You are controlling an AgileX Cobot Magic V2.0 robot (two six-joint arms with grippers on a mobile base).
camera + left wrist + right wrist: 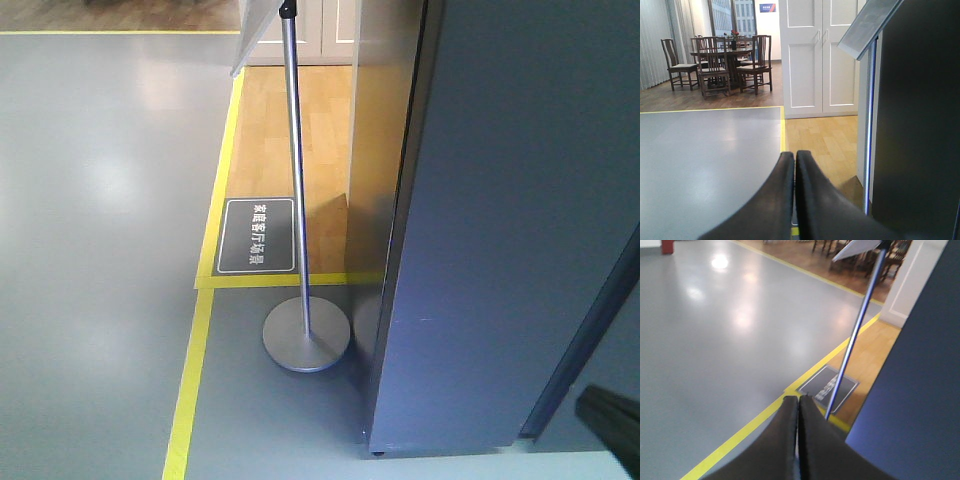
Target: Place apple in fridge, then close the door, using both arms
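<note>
Left gripper [795,160]: jaws pressed together, nothing held, nothing touched. Right gripper [799,402]: jaws together, empty too. Apple not visible in any view. Fridge [500,230]: dark grey outer face fills front view at 3 o'clock, standing on grey floor [90,250]. Sign stand [305,335] at 9 o'clock of fridge, near. Yellow floor tape [190,390] borders wood flooring [320,130]. Dining table [722,52] with chairs at 11 o'clock in left wrist view; white double doors [820,55] at 12.

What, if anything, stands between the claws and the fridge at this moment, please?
Nothing visible blocks them. The left claw and right claw are both shut and empty, with the fridge close by. The sign stand stands beside it. No apple is in view.
</note>
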